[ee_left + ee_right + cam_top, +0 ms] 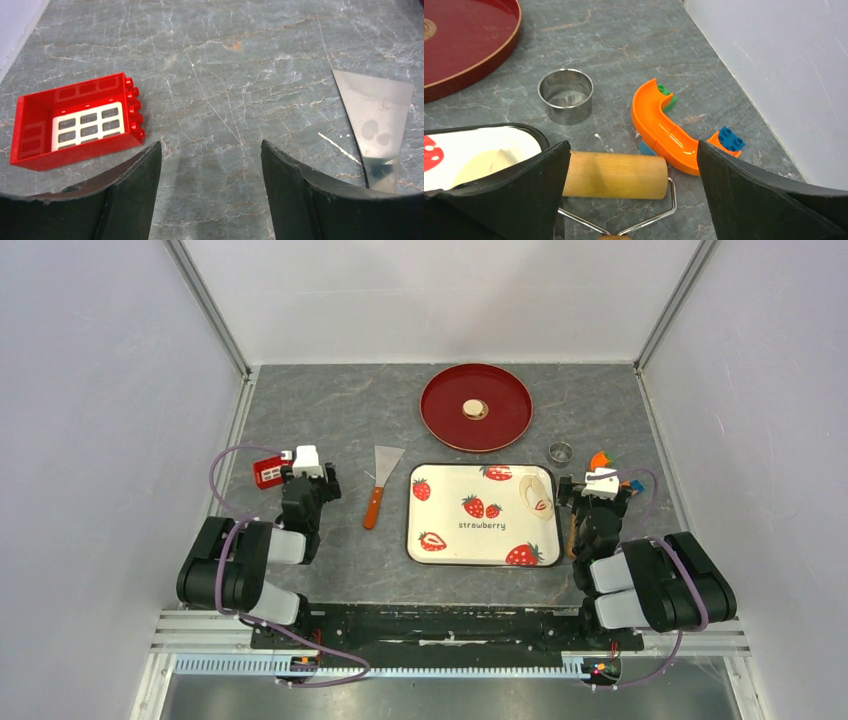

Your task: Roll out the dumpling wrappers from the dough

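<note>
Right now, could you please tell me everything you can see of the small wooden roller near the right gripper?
The roller is a short, smooth cylinder of pale wood on a thin bent wire frame whose handle is mostly out of view. It lies flat on the grey table, crosswise in the gap of the open right gripper, unheld. Its left end is hidden behind one finger, beside the strawberry tray. An orange curved toy piece lies just past its right end; contact is unclear.

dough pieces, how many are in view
2: a pale dough piece at the right end of the strawberry tray, and a round one on the red plate. The round on the red plate is dough, lying over its emblem. More may be hidden.
</note>
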You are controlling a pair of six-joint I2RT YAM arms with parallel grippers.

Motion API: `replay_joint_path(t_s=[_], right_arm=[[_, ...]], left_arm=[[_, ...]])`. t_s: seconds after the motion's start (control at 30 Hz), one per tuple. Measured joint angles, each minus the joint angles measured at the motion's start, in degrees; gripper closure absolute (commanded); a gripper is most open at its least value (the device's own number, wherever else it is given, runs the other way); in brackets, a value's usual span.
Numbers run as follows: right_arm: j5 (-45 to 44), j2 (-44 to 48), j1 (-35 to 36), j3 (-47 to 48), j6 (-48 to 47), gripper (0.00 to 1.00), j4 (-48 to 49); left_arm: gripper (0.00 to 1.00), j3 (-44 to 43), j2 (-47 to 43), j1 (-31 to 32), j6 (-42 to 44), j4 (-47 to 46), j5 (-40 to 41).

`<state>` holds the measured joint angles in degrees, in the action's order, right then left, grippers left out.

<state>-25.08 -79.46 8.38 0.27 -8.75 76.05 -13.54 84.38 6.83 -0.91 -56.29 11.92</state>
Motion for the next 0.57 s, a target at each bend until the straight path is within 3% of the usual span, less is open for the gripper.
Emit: replay_joint_path(t_s=[0.57], right_arm=[[1.31, 0.00, -0.04, 0.00, -0.39, 0.02, 3.21]], left_arm=[[0.21, -0.24, 0.00, 0.00, 0.02, -1.18, -0.02]])
